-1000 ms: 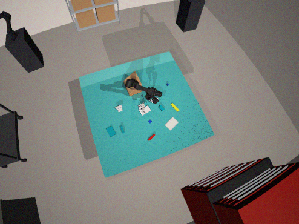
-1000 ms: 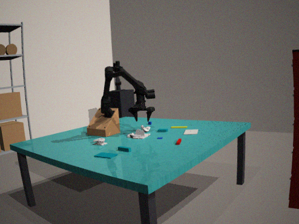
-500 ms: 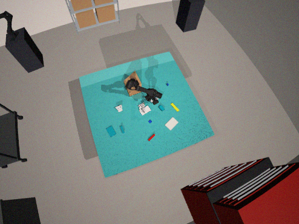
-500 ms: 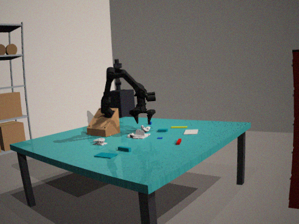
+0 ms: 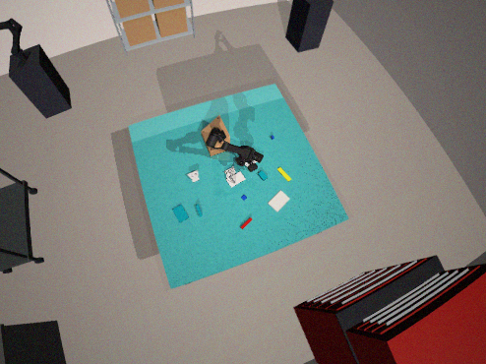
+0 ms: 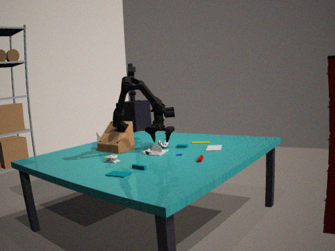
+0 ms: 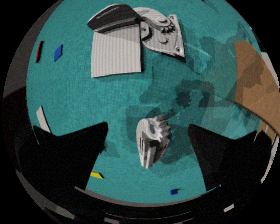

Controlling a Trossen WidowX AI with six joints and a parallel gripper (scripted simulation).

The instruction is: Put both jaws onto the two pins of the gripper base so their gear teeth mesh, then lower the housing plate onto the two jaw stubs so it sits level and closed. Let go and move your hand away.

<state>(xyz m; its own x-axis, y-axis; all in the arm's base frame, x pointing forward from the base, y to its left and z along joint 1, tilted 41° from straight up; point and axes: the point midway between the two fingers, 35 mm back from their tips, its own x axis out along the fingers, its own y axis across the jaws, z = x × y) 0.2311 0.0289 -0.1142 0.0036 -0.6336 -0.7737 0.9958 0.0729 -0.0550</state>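
The white gripper base [image 5: 237, 179] [image 6: 149, 152] [image 7: 167, 37] lies on the table, with a ribbed light block [image 7: 116, 57] at its side. One grey jaw [image 7: 114, 17] sits at the base and reaches over that block; whether its pin is seated is hard to tell. The other jaw [image 6: 163, 144] [image 7: 150, 142] lies loose beside the base, its teeth towards the top right in the wrist view. My gripper [image 6: 161, 140] [image 7: 149, 127] is open and empty above this loose jaw, one finger on each side. A small white part [image 5: 193, 175] [image 6: 111, 158], apparently the housing plate, lies apart from the base.
A white slab [image 5: 278, 201] [image 6: 213, 148], a yellow bar [image 5: 284, 173] [image 6: 201, 142], a red bar [image 5: 246, 223] [image 6: 200, 159], blue pieces [image 5: 244, 197] [image 5: 272, 137] and teal pieces [image 5: 263, 175] [image 5: 180, 212] [image 5: 198, 209] lie around. The wooden arm mount [image 6: 115, 146] [image 7: 255, 75] stands behind.
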